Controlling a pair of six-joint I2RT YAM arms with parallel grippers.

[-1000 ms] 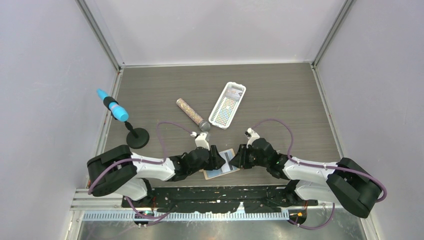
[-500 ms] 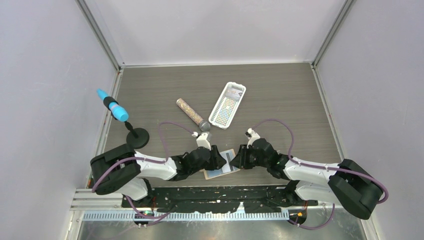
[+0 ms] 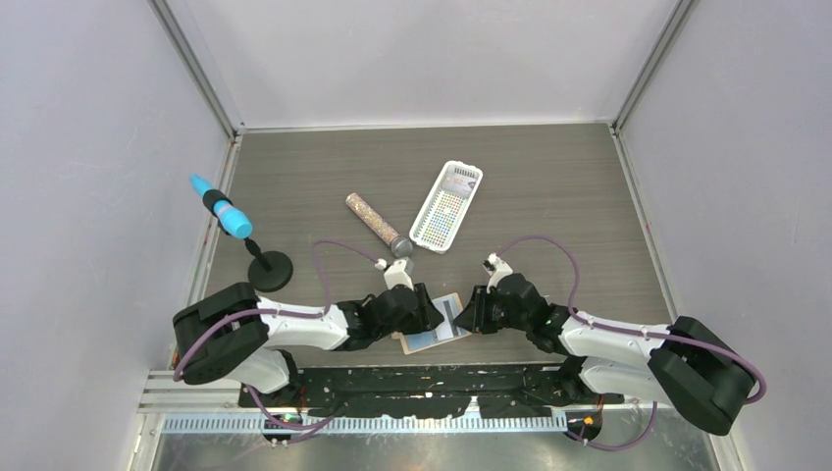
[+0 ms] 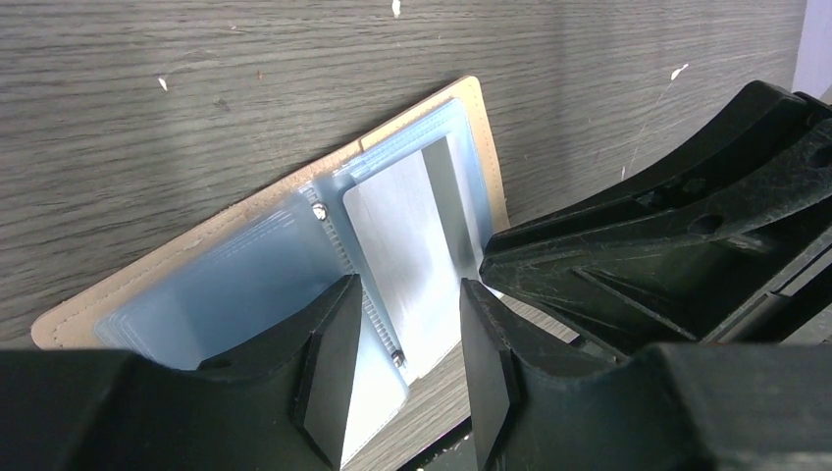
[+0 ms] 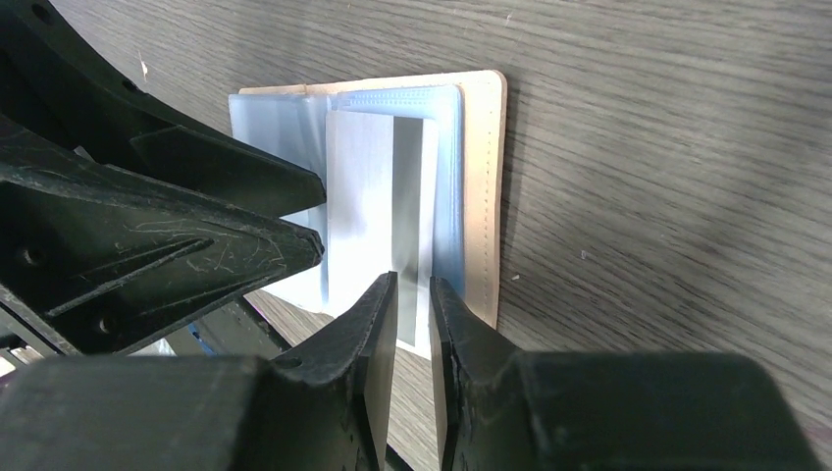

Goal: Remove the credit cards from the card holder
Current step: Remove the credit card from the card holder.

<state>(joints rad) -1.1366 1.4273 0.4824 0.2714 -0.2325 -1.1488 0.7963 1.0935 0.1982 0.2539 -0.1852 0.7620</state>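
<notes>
1. Holder (image 3: 435, 332) lies open on the table (image 3: 549, 186), at the near edge between the two arms; tan cover down, bluish pockets up.
2. Left wrist view: holder (image 4: 245, 211) spread flat, a silvery card (image 4: 412, 245) standing partly out of a clear pocket near the spine.
3. Left gripper (image 4: 397, 378) sits over the holder's spine, jaws apart, one finger (image 4: 329, 363) on the pocket sheet. Whether it grips anything, cannot tell.
4. Right gripper (image 5: 412, 329) has its jaws nearly closed at the card's (image 5: 378, 211) near edge, the edge running into the narrow gap. Whether the pads actually pinch it, cannot tell.
5. Right wrist view: holder (image 5: 486, 196) with its tan stitched border to the right of the card; left gripper's black fingers (image 5: 196, 226) cross from the left, touching the pocket sheet.
6. Farther back on the table: glitter tube (image 3: 378, 225) beside a white basket (image 3: 446, 206), close but apart.
7. Left side: blue microphone (image 3: 220, 210) tilted on a black stand (image 3: 270, 270).
</notes>
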